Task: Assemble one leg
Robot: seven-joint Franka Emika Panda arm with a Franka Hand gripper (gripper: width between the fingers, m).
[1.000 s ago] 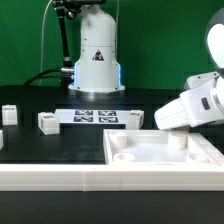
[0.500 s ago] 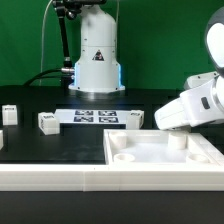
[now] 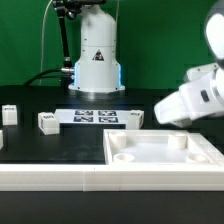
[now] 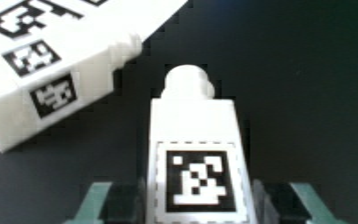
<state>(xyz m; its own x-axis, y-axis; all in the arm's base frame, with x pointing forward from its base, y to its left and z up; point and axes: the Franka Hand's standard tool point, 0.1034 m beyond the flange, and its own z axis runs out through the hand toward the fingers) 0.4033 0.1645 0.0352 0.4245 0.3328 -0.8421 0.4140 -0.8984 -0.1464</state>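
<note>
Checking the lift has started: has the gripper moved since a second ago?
No. In the exterior view the gripper, holding the leg, is still where it was a second ago.

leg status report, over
tool shut on the leg, peg end pointing away. white panel close beside the leg, no contact seen.
</note>
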